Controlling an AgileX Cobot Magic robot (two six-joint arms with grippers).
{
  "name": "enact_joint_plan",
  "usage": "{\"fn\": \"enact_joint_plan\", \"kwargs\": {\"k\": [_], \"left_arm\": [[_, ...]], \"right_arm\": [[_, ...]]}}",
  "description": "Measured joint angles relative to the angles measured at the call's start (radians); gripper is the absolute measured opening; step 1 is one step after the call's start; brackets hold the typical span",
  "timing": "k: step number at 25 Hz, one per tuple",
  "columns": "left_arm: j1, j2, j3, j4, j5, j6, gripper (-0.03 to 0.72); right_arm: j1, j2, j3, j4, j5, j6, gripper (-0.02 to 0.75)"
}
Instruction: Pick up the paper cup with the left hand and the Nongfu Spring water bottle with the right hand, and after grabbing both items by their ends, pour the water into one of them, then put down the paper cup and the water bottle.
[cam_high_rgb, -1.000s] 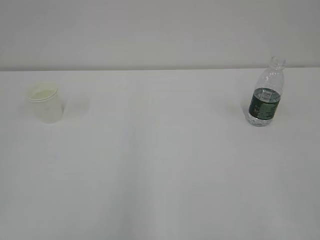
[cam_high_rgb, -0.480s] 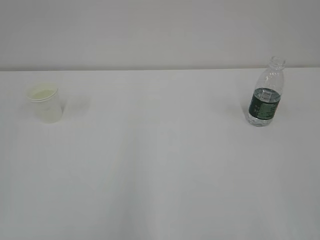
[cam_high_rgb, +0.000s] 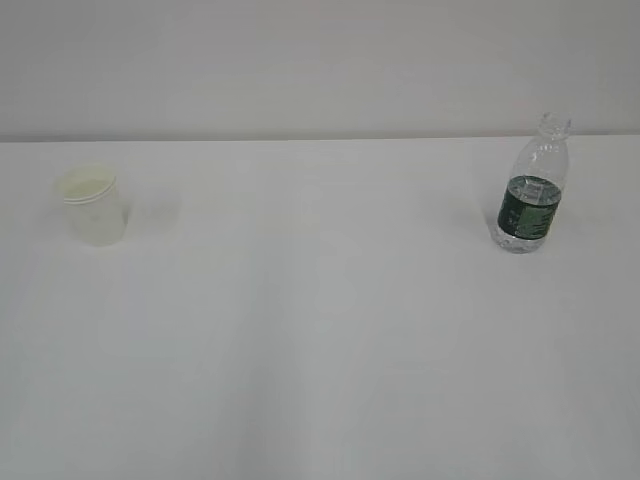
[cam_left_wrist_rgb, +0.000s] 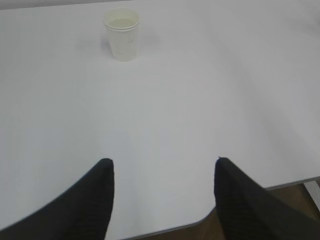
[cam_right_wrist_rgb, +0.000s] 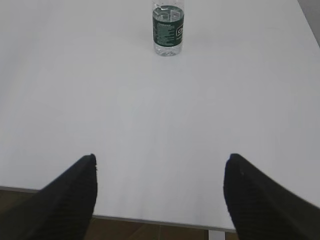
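A small white paper cup (cam_high_rgb: 92, 207) stands upright on the white table at the far left; the left wrist view shows the cup (cam_left_wrist_rgb: 122, 34) far ahead. The clear Nongfu Spring water bottle (cam_high_rgb: 532, 190) with its dark green label stands upright, uncapped, at the far right, and the bottle (cam_right_wrist_rgb: 168, 27) shows at the top of the right wrist view. My left gripper (cam_left_wrist_rgb: 163, 164) hangs open over the table's near edge, nothing between its fingers. My right gripper (cam_right_wrist_rgb: 160, 161) is open wider, also empty, well short of the bottle. Neither arm appears in the exterior view.
The white table (cam_high_rgb: 320, 330) runs to a pale wall at the back. Its near edge (cam_right_wrist_rgb: 150, 220) lies just under both grippers, with brown floor below. A table corner (cam_left_wrist_rgb: 210, 217) shows in the left wrist view.
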Motion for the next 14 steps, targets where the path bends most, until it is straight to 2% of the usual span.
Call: {"fn": "enact_joint_plan", "kwargs": {"k": [14], "left_arm": [[0.000, 0.000, 0.000, 0.000, 0.000, 0.000, 0.431]], "right_arm": [[0.000, 0.000, 0.000, 0.000, 0.000, 0.000, 0.588]]}}
